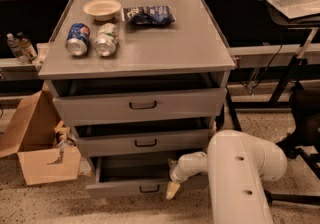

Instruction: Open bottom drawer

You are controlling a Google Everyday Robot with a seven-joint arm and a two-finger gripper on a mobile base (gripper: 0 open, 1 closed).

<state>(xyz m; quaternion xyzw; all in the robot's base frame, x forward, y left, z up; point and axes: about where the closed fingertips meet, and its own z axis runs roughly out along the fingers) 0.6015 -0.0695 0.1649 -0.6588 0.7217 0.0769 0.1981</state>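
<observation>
We note the bottom drawer (117,188) partly out, the gripper (172,190) at its front, right of the handle (149,188); it is open; whether it grips anything we cannot tell.

Claw (172,190) hangs before bottom drawer (115,188); cardboard box (37,160) crowds floor beside it.
</observation>
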